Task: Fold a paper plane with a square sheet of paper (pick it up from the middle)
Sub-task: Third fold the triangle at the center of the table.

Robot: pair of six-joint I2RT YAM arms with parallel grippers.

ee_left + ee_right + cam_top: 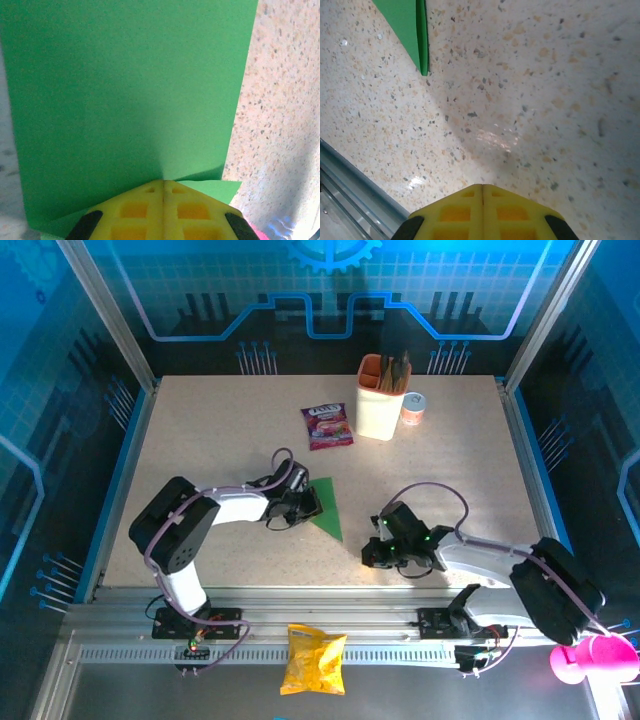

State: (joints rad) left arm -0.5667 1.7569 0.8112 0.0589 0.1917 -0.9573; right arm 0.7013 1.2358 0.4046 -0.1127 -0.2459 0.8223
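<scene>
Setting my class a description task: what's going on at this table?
The green paper, folded into a pointed triangle, lies flat on the table. The left pincer is shut with its tips at the paper's edge, seemingly pressing a crease. The right pincer, also shut, hangs over the table near the paper's point.

No legible text, brand or number anywhere. Pale lettering on the purple sachet (328, 426), lying on the surface well beyond the left claw (310, 502), too small and blurred to make out. Pinkish wrap on the small can (413, 408), far ahead of the right claw (370, 547), equally unreadable. Same for the print on the yellow bag (314, 660), behind both claws on the near rail.
</scene>
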